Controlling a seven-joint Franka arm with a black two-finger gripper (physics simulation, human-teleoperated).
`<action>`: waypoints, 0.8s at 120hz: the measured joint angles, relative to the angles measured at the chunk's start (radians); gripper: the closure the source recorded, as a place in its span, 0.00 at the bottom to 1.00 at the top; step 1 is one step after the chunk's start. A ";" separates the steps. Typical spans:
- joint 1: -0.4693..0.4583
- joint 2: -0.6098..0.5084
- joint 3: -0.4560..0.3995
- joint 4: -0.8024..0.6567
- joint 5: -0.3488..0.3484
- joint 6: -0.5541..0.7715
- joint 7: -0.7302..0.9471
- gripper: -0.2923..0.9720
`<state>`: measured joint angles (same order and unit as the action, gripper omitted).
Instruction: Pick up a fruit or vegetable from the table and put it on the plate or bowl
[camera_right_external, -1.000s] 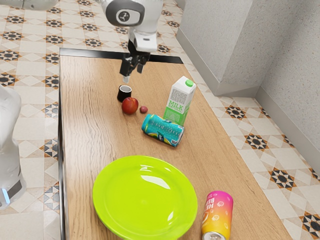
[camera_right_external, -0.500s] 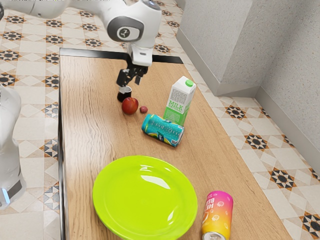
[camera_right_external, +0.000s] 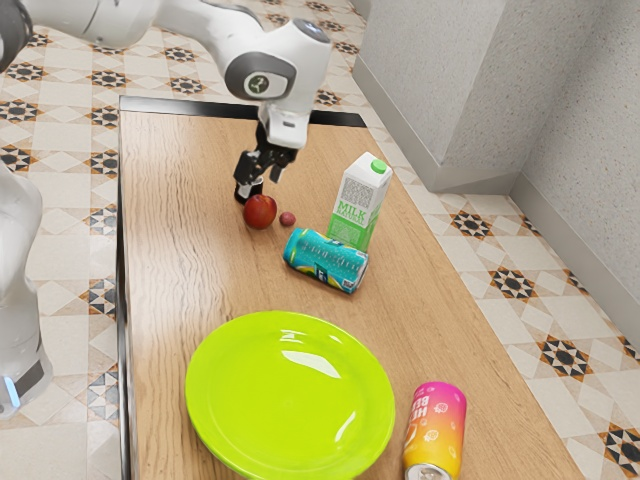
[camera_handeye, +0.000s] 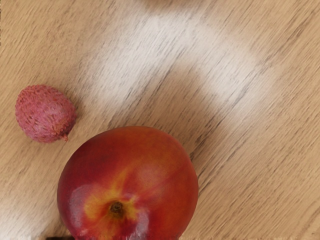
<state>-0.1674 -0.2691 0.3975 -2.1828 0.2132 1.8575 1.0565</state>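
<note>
On the table (camera_right_external: 170, 270), the nectarine (camera_right_external: 260, 211) lies just beside the gripper (camera_right_external: 249, 189).

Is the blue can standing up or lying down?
Lying down: the blue can rests on its side on the table, next to the upright milk carton.

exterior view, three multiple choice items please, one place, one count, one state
1. Where does the lychee lie?
A) between the nectarine and the milk carton
B) atop the carton
C) leaning on the carton

2. How many drink cans are on the table?
A) one
B) two
C) three

3. How does the teal can rest?
A) upright
B) on its side
C) upside down

1 A, it sits in the gap, touching neither.
2 B, the teal can and the pink can.
3 B, its length runs along the wood.
</note>
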 joint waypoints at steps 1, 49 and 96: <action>0.000 0.000 0.002 0.000 0.000 0.000 0.001 0.23; -0.004 0.034 0.011 -0.014 -0.006 0.022 0.019 0.23; -0.003 0.090 0.012 -0.008 -0.016 0.041 0.029 0.23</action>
<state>-0.1699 -0.1786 0.4098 -2.1910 0.1972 1.8983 1.0851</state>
